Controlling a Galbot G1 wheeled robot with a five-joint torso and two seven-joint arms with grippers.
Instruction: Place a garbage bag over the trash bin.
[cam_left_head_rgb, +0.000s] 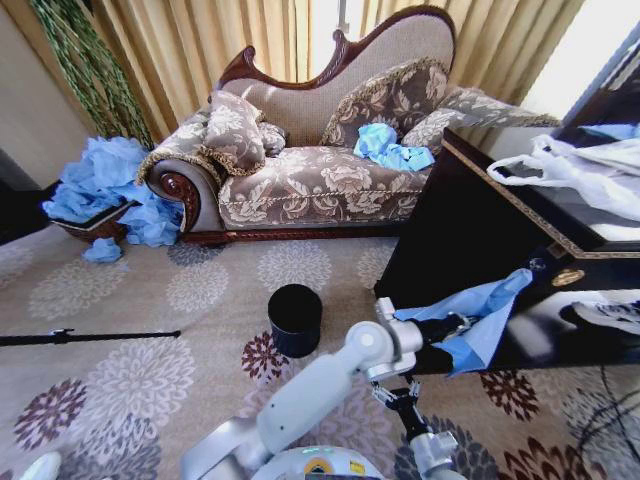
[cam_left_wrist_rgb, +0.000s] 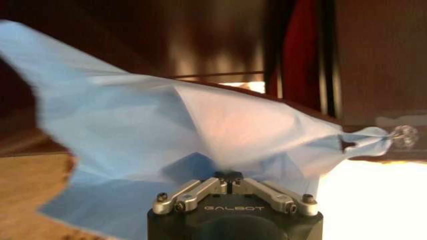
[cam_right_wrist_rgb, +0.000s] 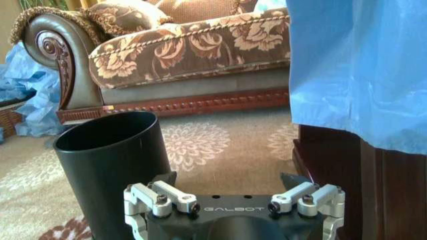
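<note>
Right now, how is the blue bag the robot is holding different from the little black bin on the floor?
The garbage bag is light blue, soft and crumpled; the trash bin is black, smooth and stiff. The garbage bag hangs in the air from the left pincer, which is shut on it; the trash bin stands upright on the carpet. The right pincer is open by the trash bin.

Light-blue garbage bag (cam_left_head_rgb: 480, 318), black trash bin (cam_left_head_rgb: 295, 318) (plain sides), floral-patterned brown sofa (cam_left_head_rgb: 320, 180).
</note>
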